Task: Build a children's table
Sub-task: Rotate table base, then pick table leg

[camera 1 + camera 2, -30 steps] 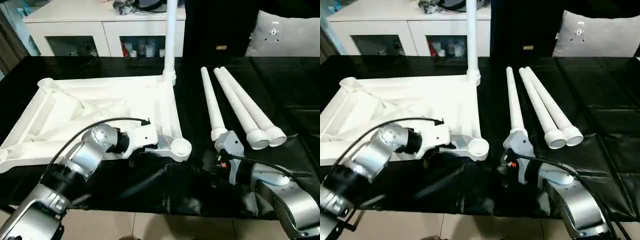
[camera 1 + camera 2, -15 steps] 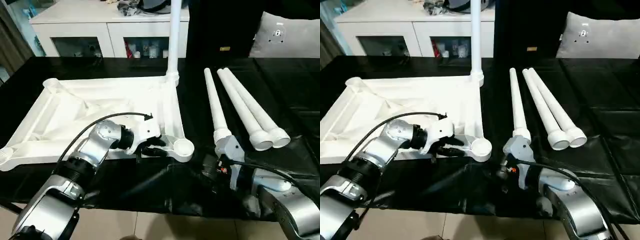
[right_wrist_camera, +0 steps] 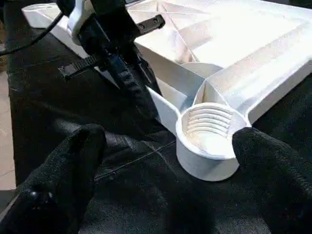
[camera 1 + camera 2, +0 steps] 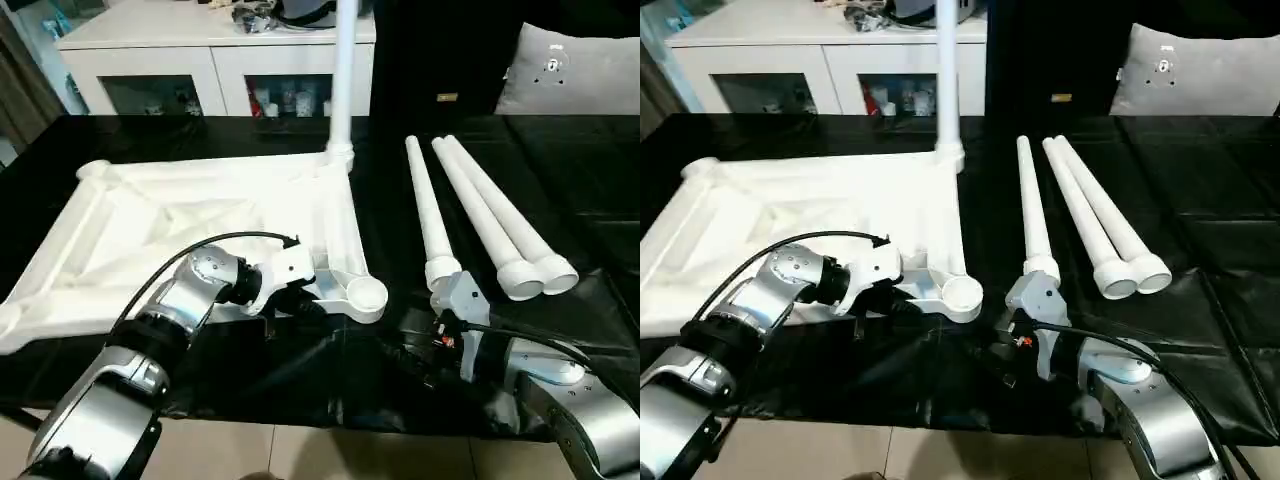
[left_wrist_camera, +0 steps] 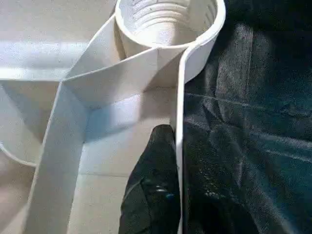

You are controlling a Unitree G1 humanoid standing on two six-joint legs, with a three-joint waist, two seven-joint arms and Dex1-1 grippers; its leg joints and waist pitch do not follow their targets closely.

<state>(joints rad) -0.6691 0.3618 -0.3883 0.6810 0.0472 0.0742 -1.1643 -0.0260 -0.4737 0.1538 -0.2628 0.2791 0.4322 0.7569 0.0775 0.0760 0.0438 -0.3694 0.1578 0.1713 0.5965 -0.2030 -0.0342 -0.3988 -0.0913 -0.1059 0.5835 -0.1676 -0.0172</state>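
Tabletop [image 4: 190, 215] upside down on desk [image 4: 560, 190], one leg [image 4: 341, 70] already socketed. Stiff, light, slick plastic; thin rim near corner socket [image 3: 207, 126] grips best. Left gripper [image 5: 170, 146] clamped there; right gripper [image 3: 165, 146] spread wide beside socket.

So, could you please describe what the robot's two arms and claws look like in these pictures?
Both forearms are rounded, silver metal tubes. The left arm has ribbed black joints, a white wrist housing and a thin black cable looping over it. The right arm carries a grey wrist bracket, a black cable and a small red-orange connector. Each claw has two black fingers with a rough, matte surface.
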